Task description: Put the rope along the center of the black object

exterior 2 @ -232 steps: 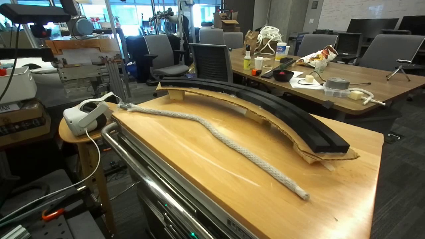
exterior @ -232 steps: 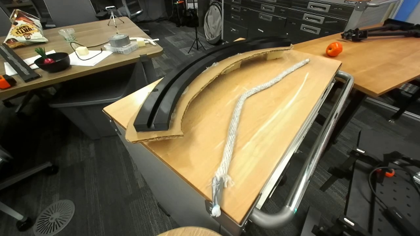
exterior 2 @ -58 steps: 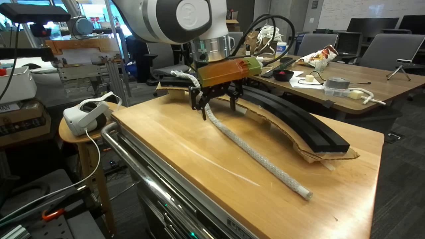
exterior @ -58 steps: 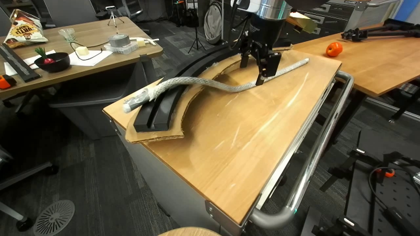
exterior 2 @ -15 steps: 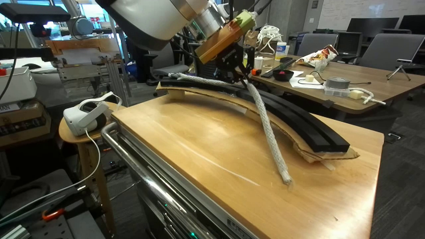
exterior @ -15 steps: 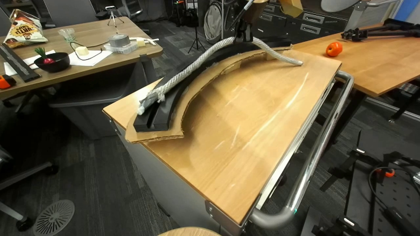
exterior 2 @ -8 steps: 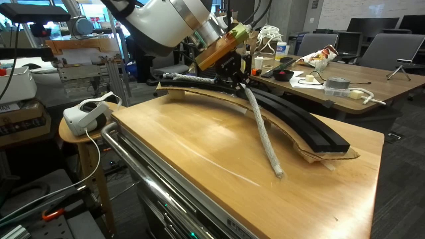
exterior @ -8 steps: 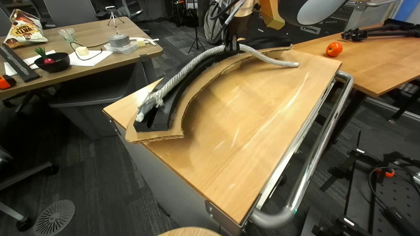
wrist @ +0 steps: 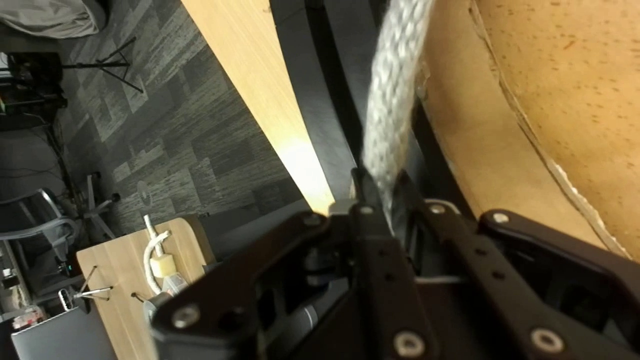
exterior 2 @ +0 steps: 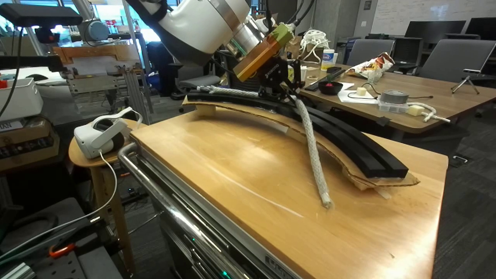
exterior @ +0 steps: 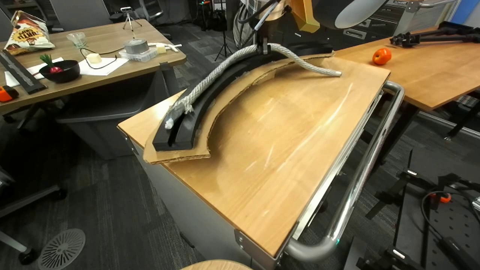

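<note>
Watching remotely, I'm finding the whiteboard [exterior 2: 426, 9] illegible. The wooden tabletop [exterior 2: 248, 170] is bearing the black object [exterior 2: 345, 135] on cardboard [exterior: 201, 149]. The rope [exterior 2: 312, 145] is arching, 1 end over the black object, 1 lying on the tabletop; the ROBOTIQ-marked gripper [wrist: 381, 175] is pinching it partway along. Well apart, a snack bag [exterior: 30, 34] is reading TURTLE CHIPS.

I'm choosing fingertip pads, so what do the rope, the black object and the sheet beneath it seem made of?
Rope: braided fibre, matte; woven strands show in the wrist view; cotton or synthetic, I can't tell.
Black object: probably plastic, matte with soft highlights, though painted wood is possible.
Sheet: likely corrugated cardboard, matte, from its brown face and layered cut edge.
</note>
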### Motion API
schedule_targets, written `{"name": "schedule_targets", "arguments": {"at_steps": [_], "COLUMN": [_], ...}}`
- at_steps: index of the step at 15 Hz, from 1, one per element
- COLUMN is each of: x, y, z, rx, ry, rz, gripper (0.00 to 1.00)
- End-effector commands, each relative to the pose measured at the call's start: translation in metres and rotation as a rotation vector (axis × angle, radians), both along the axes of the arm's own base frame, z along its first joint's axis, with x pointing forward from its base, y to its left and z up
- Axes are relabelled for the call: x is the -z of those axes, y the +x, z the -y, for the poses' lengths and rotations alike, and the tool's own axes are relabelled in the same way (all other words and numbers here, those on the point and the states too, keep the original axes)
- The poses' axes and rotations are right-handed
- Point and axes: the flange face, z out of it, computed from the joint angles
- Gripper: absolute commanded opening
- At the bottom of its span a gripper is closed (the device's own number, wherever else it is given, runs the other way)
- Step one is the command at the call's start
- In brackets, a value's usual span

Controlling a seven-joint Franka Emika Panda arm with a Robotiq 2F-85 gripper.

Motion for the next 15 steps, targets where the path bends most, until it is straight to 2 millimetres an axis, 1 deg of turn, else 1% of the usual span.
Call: {"name": "schedule_targets", "arguments": {"at_steps": [1,2,3,4,6,7,8,9,10,12,13,14,15], "x": [0.001,0.002,0.003,0.003,0.0,-0.004,-0.011,-0.02,-0.025,-0.026,-0.019,-0.016,-0.02], "y": [0.007,0.007,0.007,0.006,-0.001,-0.007,-0.012,-0.022,-0.032,-0.058,-0.073,-0.084,-0.092], "z": [0.001,0.002,0.003,0.004,0.005,0.006,0.007,0.008,0.01,0.015,0.014,0.016,0.024], "rx": [-0.001,0.003,0.007,0.011,0.008,-0.003,-0.016,-0.047,-0.072,-0.104,-0.129,-0.142,-0.137], "ry": [-0.007,-0.005,-0.004,0.001,0.012,0.011,0.015,0.03,0.044,0.068,0.095,0.131,0.155], "rz": [-0.02,-0.024,-0.026,-0.027,-0.037,-0.049,-0.05,-0.058,-0.091,-0.185,-0.233,-0.269,-0.306], "gripper": [0.06,0.07,0.27,0.37,0.51,0.57,0.66,0.73,0.81,0.95,1.0,1.0,1.0]}}
